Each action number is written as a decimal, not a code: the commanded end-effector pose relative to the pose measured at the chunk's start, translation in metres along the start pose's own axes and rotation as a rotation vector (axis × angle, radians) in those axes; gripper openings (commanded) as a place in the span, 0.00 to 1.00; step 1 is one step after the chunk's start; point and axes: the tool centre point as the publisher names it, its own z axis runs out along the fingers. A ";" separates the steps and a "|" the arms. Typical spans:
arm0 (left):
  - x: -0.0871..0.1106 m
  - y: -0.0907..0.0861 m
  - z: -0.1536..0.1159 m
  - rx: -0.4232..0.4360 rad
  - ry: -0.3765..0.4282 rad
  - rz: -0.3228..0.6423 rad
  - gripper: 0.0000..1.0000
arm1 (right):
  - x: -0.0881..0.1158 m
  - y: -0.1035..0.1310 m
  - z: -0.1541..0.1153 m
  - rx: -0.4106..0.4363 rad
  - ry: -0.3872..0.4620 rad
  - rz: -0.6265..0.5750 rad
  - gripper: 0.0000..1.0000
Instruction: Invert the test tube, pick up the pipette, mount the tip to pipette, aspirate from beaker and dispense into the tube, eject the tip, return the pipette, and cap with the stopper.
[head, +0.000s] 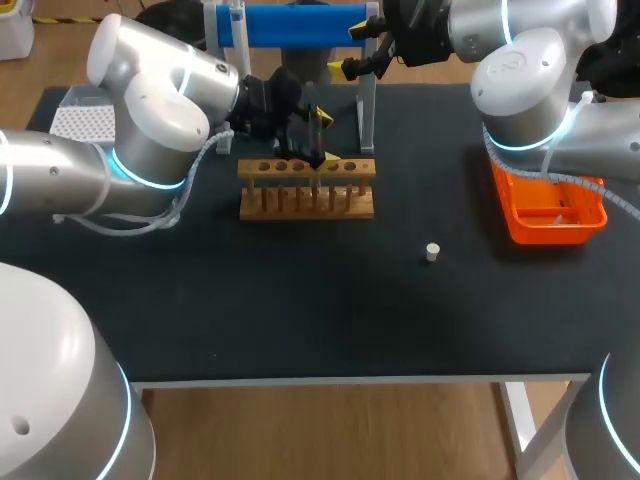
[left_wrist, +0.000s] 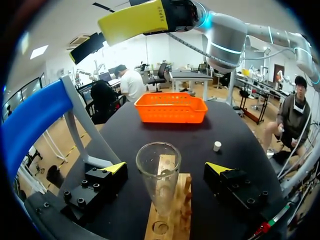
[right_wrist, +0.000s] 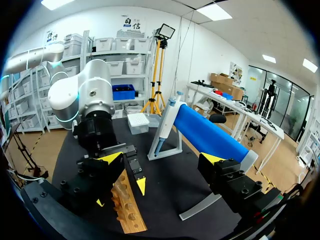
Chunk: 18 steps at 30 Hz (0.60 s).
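Evidently the test tube (left_wrist: 159, 175) is seated mouth-up in the rack (left_wrist: 181, 212) for filling; left jaws and right jaws are spread.

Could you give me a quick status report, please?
Left gripper open around clear glass test tube, upright in wooden rack. Right gripper open, facing blue pipette on stand. Nothing visible blocking the pipette.
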 end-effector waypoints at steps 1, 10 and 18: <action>-0.001 0.001 0.000 0.000 0.007 0.000 1.00 | 0.000 0.000 -0.001 0.001 0.001 0.000 1.00; 0.002 0.003 -0.001 0.003 0.023 0.006 1.00 | 0.000 0.000 -0.001 0.001 0.001 0.000 1.00; 0.002 0.003 -0.001 0.008 0.042 0.008 1.00 | 0.000 0.000 -0.001 0.001 0.001 0.000 1.00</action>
